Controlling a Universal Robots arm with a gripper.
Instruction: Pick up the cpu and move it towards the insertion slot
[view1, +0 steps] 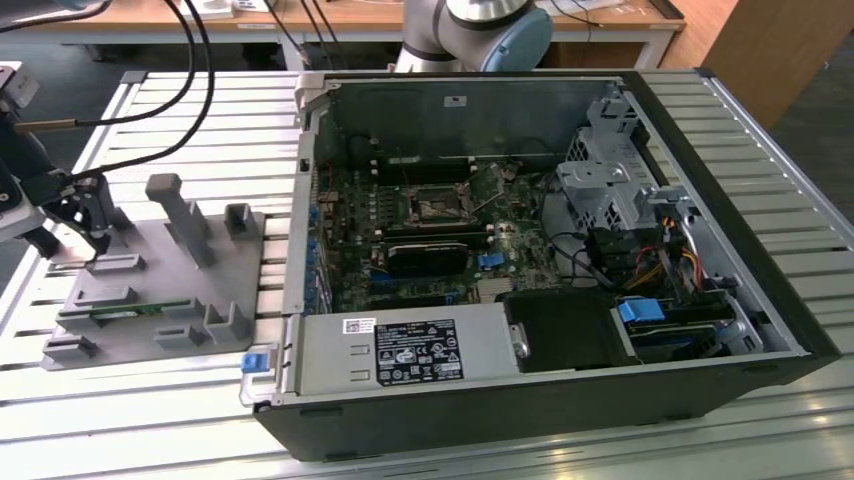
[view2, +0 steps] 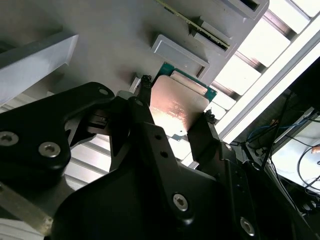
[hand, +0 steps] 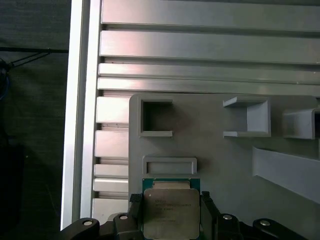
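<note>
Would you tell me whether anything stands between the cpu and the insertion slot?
Yes: the computer case's side wall rises between the grey fixture, where the cpu is, and the insertion slot on the board inside.

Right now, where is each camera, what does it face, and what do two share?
Exterior view: high, looking down on the open case and gray fixture; arm at the far side, gripper at the exterior view's left.
First wrist view: on the wrist, straight down onto the cpu and fixture; gripper tips show.
Second wrist view: on the wrist, slanting along the black gripper body to the cpu.
Shared: both wrist views show the cpu gripped.
</note>
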